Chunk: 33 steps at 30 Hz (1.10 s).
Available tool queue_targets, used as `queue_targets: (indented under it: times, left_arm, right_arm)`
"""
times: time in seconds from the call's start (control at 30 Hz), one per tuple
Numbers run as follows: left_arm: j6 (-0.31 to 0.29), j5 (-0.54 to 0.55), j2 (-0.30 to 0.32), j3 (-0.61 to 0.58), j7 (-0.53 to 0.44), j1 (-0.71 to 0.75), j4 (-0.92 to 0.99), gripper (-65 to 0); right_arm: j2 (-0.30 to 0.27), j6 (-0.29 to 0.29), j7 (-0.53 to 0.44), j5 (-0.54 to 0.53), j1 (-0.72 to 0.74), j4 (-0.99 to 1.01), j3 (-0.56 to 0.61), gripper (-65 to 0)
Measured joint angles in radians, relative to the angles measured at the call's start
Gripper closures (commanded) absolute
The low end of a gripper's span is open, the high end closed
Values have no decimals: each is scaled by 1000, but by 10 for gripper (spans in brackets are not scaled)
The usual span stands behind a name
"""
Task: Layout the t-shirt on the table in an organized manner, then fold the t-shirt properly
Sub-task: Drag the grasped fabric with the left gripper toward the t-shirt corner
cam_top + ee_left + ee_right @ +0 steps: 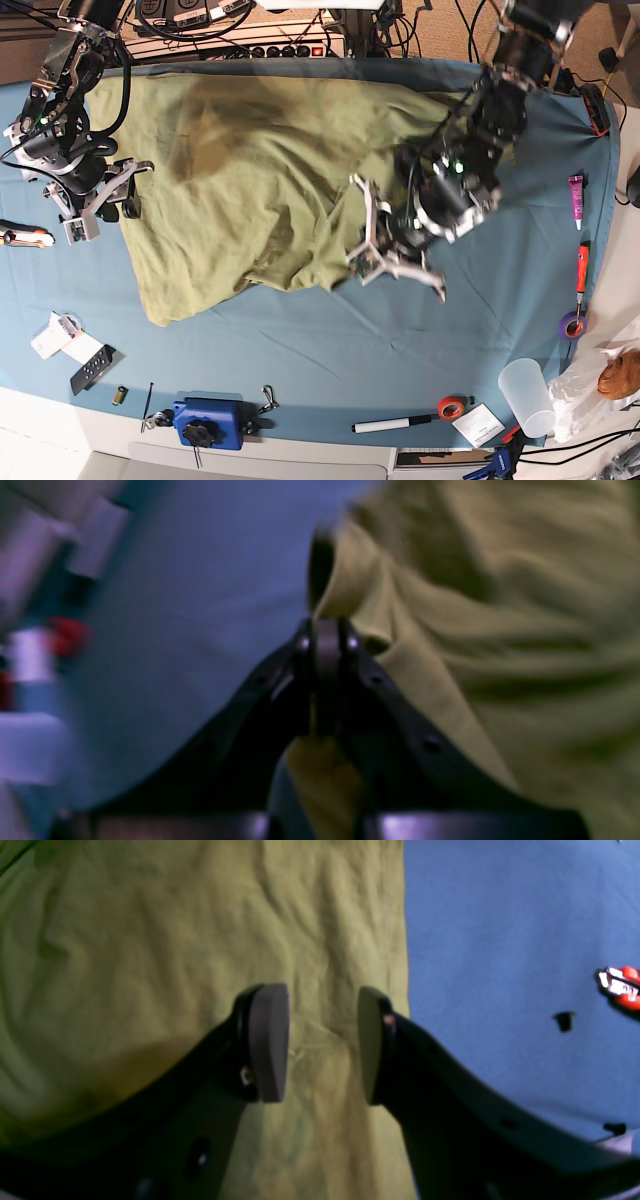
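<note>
In the left wrist view, we see the left gripper [327, 645] with its black jaws closed tight on a rolled edge of the olive-green, soft cotton t-shirt [500, 630]. A strip of the same cloth shows between the jaws lower down, toward 6 o'clock. The shirt fills the frame from 12 to 5 o'clock, heavily creased. The smooth blue-teal cloth-covered table [200, 605] takes the side from 8 to 11 o'clock. The view is blurred, and the shapes at 9 o'clock are too soft for us to name.

In the right wrist view, we look down on the right gripper [322, 1042], whose jaws stand apart with a clear gap and nothing between them. Below them the green shirt lies flat, and its straight edge runs from 12 to 6 o'clock just past the outer pad. Bare table cover lies from 1 to 4 o'clock, with a small red and white tool [620, 985] at 3 o'clock.

In the base view, we find the shirt spread across the far half of the table, from 10 o'clock to the centre, rumpled, with a corner hanging toward 7 o'clock. The left gripper sits just past centre toward 3 o'clock, at the shirt's edge. The right gripper is at 9 o'clock, at the shirt's opposite edge. A blue tool block [210, 420] rests at 7 o'clock and a clear plastic cup [527, 392] at 4 o'clock.
</note>
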<state>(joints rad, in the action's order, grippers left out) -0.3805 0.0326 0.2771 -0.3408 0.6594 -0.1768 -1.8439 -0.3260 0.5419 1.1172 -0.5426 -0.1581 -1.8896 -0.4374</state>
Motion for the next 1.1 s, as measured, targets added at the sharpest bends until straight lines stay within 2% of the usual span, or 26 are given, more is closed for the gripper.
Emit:
queue_targets:
  times: [0.13, 0.3, 0.43, 0.53, 0.7, 0.83, 0.9, 1.0, 1.1]
  left_arm:
    - [61, -23, -2, -1, -10, -92, 126, 0]
    - [64, -34, -2, -3, -14, -234, 396, 0]
    - [65, -28, 1, -3, -69, -324, 558, 0]
    - [109, -39, 0, -3, -86, -389, 645, 0]
    - [157, -106, 0, -3, -117, -468, 767, 0]
    - [167, -102, 10, -3, -136, -502, 848, 0]
    - [182, -111, 20, -3, -158, -506, 883, 0]
    - [234, -142, 42, -3, -195, -506, 917, 0]
    - [235, -145, 61, -3, -213, -517, 927, 0]
  right_arm:
    - [0, 0, 0, 0, 0, 0, 0, -232]
    - [0, 0, 4, 0, 0, 0, 0, -232]
    - [0, 0, 4, 3, -1, 0, 0, -232]
    - [0, 0, 5, 3, -2, 0, 0, -232]
    - [0, 0, 5, 23, -2, 0, 0, -232]
    - [0, 0, 5, 26, -2, 0, 0, -232]
    - [0, 0, 5, 26, -2, 0, 0, -232]
    - [0, 0, 5, 26, -2, 0, 0, -232]
    - [0, 0, 4, 26, -2, 0, 0, -232]
